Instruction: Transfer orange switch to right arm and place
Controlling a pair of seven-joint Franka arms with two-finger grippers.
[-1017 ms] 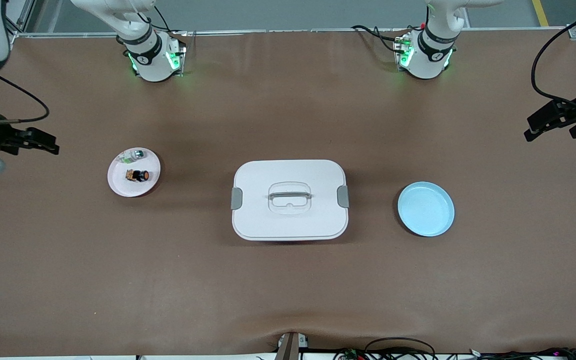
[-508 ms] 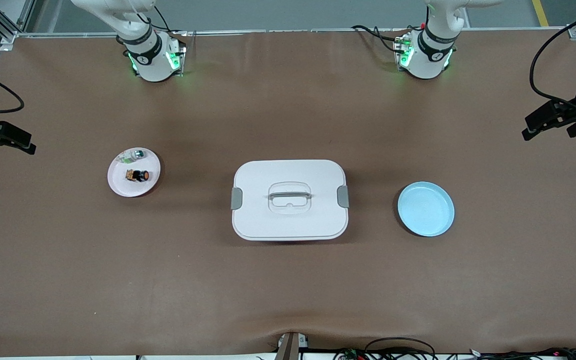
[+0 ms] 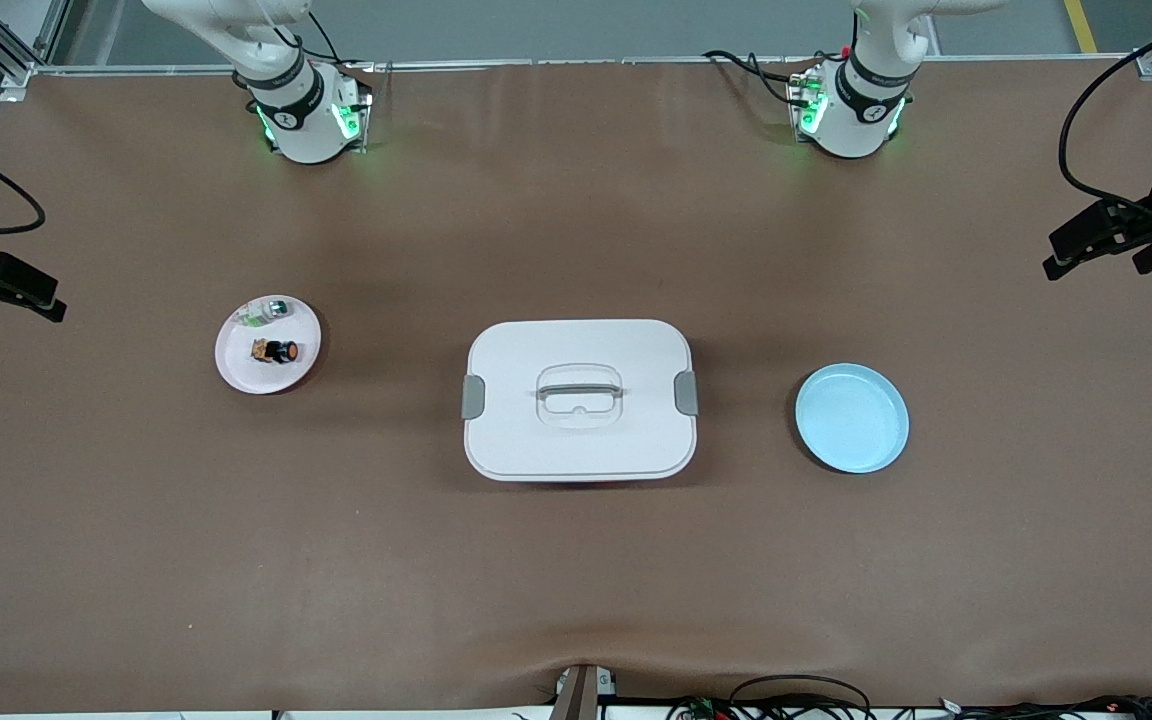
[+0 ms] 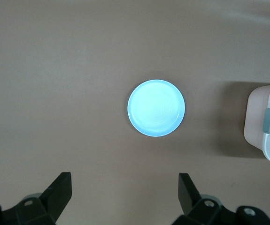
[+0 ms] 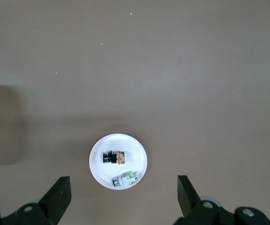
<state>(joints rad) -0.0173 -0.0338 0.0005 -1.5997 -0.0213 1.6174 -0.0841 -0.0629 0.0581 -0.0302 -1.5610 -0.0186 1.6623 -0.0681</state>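
Orange switch (image 3: 276, 351) on white plate (image 3: 236, 370) (fingers spread, left gripper (image 3: 1101, 240) and right gripper (image 3: 6, 290) at table ends).

no readable text, labels or numbers anywhere

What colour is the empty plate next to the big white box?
Light blue. The plate shows best in the left wrist view.
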